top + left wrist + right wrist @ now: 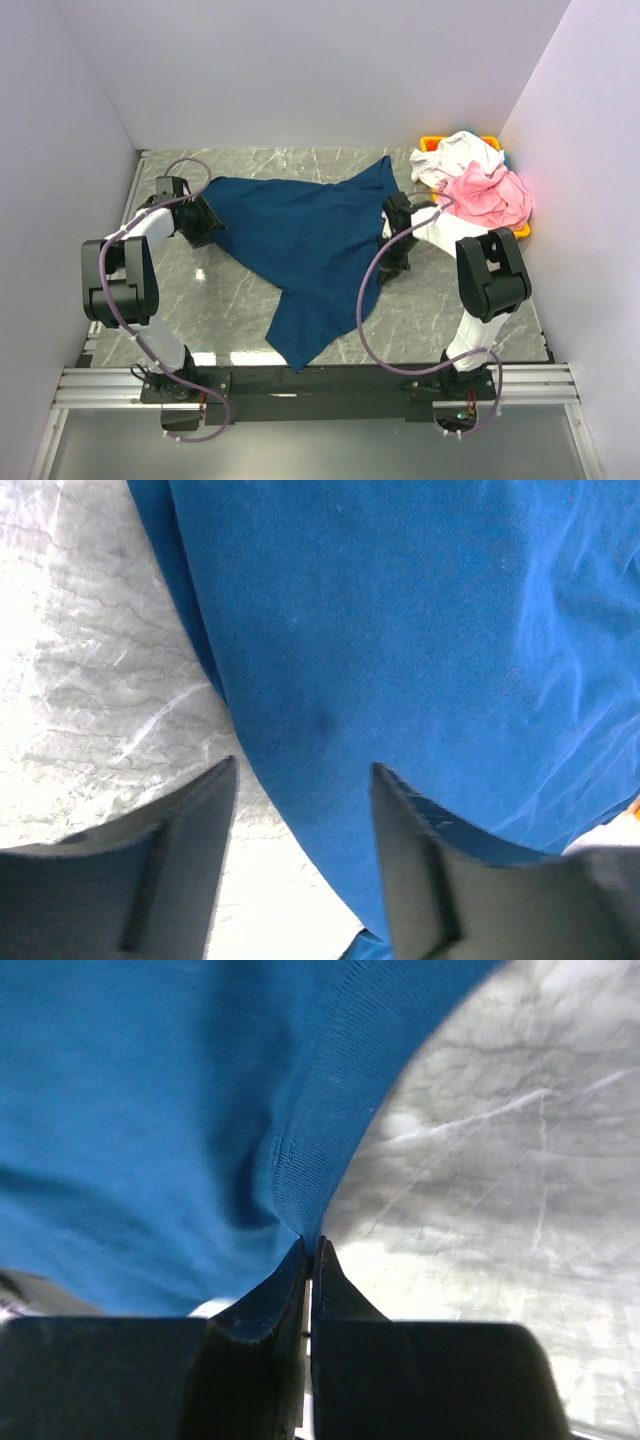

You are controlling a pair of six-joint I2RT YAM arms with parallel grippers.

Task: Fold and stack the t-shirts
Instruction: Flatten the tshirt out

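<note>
The navy blue t-shirt [300,250] lies spread on the marble table, one end trailing toward the near edge. My left gripper [207,222] is at its left edge, open, with the shirt's edge [400,660] between and under the jaws. My right gripper [395,212] is at the shirt's right side, shut on a ribbed hem of the navy shirt [310,1150]. The pink t-shirt [490,195] and the white t-shirt [455,155] lie bunched in the yellow bin at the back right.
The yellow bin [432,144] stands in the back right corner against the wall. White walls close in the table on three sides. Bare marble [450,300] shows to the right of the shirt and at the front left [220,300].
</note>
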